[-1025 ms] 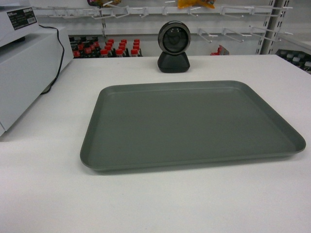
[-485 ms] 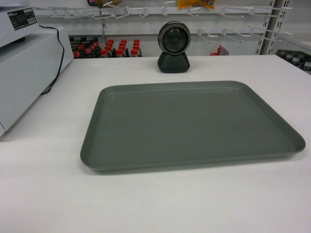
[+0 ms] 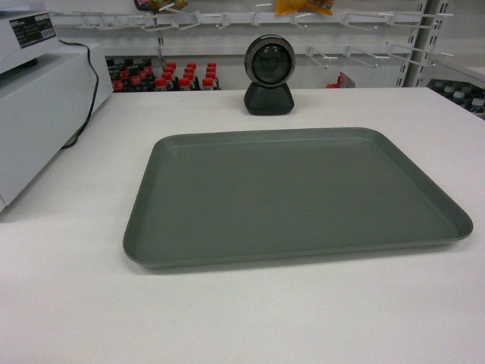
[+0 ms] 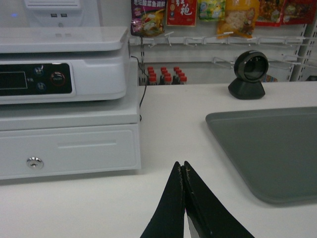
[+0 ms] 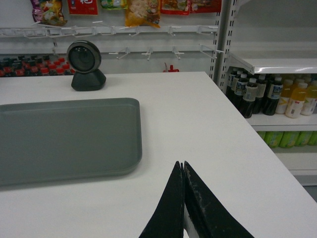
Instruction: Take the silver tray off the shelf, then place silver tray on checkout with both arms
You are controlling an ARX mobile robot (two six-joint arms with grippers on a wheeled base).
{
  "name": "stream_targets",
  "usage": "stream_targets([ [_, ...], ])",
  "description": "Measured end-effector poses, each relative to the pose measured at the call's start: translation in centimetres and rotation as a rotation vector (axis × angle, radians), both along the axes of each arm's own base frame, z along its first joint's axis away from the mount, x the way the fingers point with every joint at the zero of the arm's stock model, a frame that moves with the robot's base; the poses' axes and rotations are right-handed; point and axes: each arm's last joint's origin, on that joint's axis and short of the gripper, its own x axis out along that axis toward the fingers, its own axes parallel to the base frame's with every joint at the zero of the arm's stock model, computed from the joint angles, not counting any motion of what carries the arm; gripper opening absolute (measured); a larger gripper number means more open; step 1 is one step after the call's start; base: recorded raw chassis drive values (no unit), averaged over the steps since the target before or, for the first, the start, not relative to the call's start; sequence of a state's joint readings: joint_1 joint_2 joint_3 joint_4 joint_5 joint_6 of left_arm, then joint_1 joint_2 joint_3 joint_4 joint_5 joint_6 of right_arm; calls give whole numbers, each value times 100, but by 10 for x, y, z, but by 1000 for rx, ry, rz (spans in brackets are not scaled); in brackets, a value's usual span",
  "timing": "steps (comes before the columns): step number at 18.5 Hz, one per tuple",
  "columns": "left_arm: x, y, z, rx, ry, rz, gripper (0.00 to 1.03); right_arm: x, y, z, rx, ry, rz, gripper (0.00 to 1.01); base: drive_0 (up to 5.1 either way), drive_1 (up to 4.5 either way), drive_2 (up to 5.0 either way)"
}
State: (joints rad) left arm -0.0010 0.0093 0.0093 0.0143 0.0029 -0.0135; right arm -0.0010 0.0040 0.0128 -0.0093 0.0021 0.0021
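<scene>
On the table: the silver tray lies flat on the white checkout, no pincer touching it.
Tray and left pincer: ahead and to the right of the left gripper, apart from it, bare tabletop between.
Tray and right pincer: ahead and to the left of the right gripper, also apart.
Left pincer: fingers pressed together tip to tip, nothing between them, held over bare table.
Right pincer: fingers likewise together, holding nothing, over bare table near the tray's near right corner.
Head view only: the whole tray at once, with all four rounded corners; neither pincer shows here.
Left wrist view: a white cash register with a keyed drawer, ahead and left of the left pincer; only the tray's left part shows.
Right wrist view: a shelf with drink bottles beyond the table's right edge, ahead and right of the right pincer; only the tray's right part shows.
All views: a round black scanner standing on the table beyond the tray, well ahead of both pincers; snack packets hang on the back wall.
</scene>
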Motion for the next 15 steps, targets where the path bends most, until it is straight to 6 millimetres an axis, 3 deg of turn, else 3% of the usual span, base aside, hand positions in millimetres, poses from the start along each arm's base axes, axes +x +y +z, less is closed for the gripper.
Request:
stream_targets([
  [5,0,0,-2,0,18,4,2,0,0,1,0,-6,2,2,0,0,0],
  [6,0,0,-2,0,19,4,4,0,0,0,0,-5,3,2,0,0,0],
  [7,0,0,-2,0,19,4,13,0,0,1,0,-6,2,6,0,0,0],
  [9,0,0,-2,0,19,4,27,0,0,1,0,-6,2,21,0,0,0],
  [10,0,0,-2,0,19,4,40,0,0,1,0,-6,2,34,0,0,0],
  [15,0,0,-2,0,19,4,84,0,0,1,0,-6,3,78,0,0,0],
])
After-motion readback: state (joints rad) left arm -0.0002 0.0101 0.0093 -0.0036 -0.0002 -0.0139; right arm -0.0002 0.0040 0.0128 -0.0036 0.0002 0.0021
